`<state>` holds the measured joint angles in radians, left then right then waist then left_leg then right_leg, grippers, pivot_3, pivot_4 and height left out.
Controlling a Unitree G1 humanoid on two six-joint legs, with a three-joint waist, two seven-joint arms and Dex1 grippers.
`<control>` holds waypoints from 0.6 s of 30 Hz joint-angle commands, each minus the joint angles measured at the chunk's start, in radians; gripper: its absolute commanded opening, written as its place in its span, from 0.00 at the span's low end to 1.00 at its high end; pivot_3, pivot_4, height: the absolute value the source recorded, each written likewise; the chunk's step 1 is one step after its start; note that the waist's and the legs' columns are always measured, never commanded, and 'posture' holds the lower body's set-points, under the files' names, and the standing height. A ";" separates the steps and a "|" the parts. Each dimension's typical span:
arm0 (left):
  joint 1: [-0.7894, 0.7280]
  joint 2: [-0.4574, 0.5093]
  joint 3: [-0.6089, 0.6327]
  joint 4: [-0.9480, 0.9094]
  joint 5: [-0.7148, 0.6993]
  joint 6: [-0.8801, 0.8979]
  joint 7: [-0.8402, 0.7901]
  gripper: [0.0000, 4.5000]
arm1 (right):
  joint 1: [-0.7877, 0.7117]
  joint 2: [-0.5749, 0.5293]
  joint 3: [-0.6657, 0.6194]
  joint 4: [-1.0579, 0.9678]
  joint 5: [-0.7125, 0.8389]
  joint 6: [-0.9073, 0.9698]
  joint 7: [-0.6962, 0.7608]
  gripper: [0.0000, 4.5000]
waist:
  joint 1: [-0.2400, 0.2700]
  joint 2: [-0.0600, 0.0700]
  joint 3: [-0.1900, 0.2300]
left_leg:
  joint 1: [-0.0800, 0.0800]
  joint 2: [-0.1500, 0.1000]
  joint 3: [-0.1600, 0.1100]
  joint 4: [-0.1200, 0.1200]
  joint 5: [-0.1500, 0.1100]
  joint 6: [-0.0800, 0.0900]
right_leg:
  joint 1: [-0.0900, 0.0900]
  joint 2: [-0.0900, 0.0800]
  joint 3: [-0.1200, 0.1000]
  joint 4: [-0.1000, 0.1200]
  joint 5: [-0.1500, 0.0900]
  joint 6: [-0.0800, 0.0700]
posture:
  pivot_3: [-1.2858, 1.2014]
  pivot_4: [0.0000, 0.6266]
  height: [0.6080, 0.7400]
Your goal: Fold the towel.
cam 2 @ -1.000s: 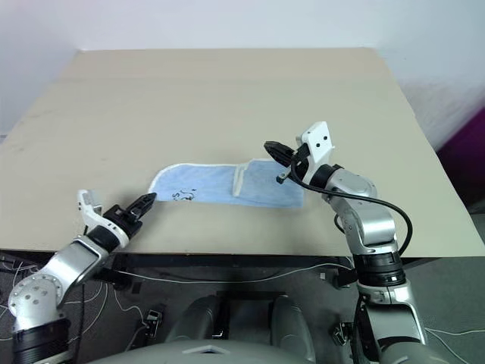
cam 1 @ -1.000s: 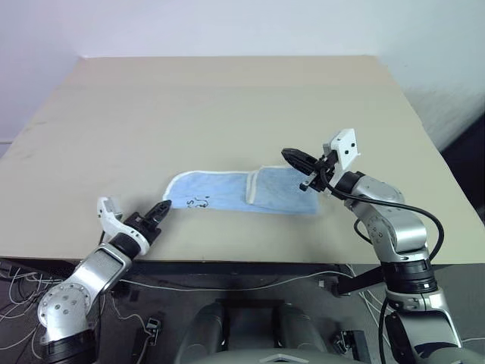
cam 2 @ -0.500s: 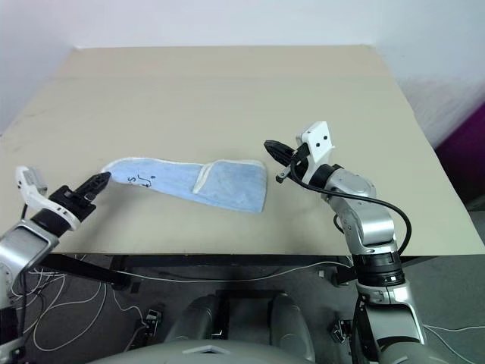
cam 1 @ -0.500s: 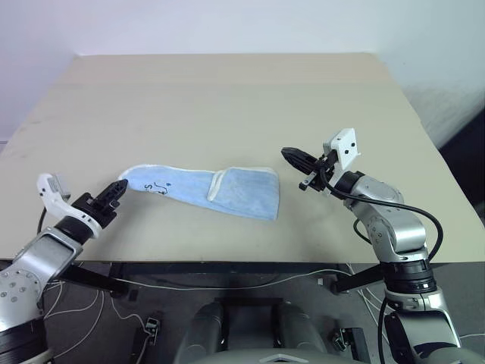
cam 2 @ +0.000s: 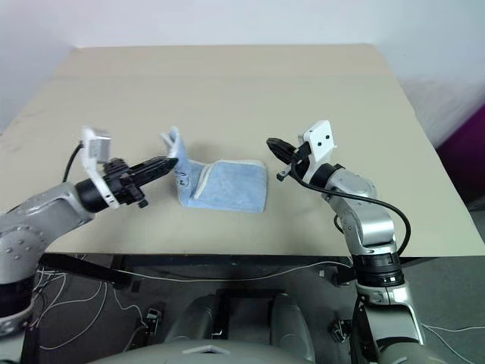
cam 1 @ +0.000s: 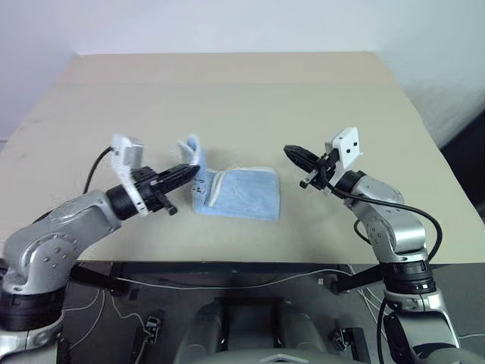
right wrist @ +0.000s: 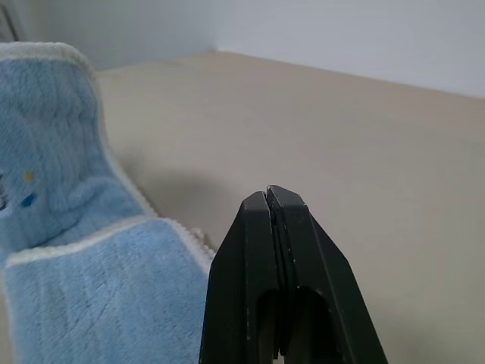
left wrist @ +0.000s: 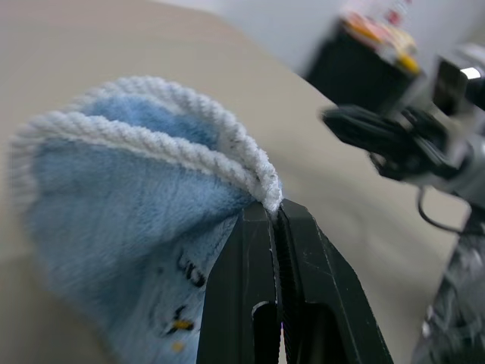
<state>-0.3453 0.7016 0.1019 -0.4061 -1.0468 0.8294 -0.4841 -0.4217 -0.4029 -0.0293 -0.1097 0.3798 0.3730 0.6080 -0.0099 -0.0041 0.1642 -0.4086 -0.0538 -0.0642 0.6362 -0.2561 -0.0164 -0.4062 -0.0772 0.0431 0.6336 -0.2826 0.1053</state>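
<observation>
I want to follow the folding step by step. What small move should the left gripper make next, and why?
Probably carry the held end further toward the right gripper and lower it. The left gripper is shut on the towel edge, lifted above the table, while the other part lies flat, not yet covered.

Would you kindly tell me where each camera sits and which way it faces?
Left eye: head, looking down over the table; both arms, left gripper, right gripper, towel.
Right eye: beside it, same scene.
Left wrist: along its shut fingers pinching the towel's edge; right gripper beyond.
Right wrist: along its shut, empty fingers, towards the towel.
Shared: all four show the towel.
</observation>
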 commanded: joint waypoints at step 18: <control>-0.184 -0.197 -0.311 0.179 0.390 -0.018 -0.208 0.00 | 0.017 -0.015 -0.078 -0.008 -0.024 -0.046 -0.057 0.00 | -0.003 -0.001 0.001 | 0.000 0.002 0.002 0.000 0.001 -0.001 | -0.001 0.005 0.001 0.002 0.000 0.001 | 0.52 0.24 1.00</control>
<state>-0.5166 0.5129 -0.2520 -0.2110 -0.6342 0.8170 -0.6780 -0.4013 -0.4113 -0.0850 -0.0745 0.3556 0.3541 0.5556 -0.0129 -0.0048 0.1648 -0.4084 -0.0520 -0.0626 0.6360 -0.2552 -0.0170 -0.4077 -0.0725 0.0441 0.6353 -0.2823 0.1063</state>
